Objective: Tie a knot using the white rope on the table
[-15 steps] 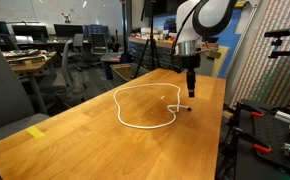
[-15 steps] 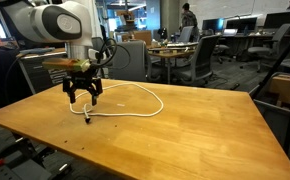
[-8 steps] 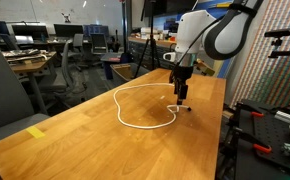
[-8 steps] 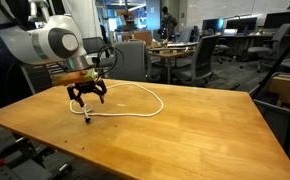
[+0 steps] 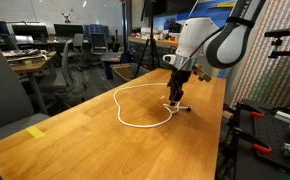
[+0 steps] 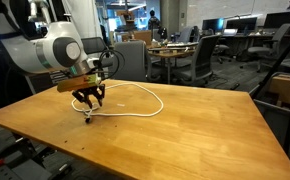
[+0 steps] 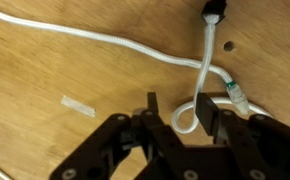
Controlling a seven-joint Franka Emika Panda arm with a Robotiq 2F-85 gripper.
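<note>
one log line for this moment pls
stage: pre-grasp | pincer: low over table, jaws straddling bend of white rope near its ends, not clamped | knot: not tied

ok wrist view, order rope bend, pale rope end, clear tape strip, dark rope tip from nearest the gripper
1. rope bend, between the gripper fingers
2. pale rope end, just right
3. clear tape strip, left, and dark rope tip, top: too close to call

Bright, even indoor light; soft shadows, mild blur throughout.
</note>
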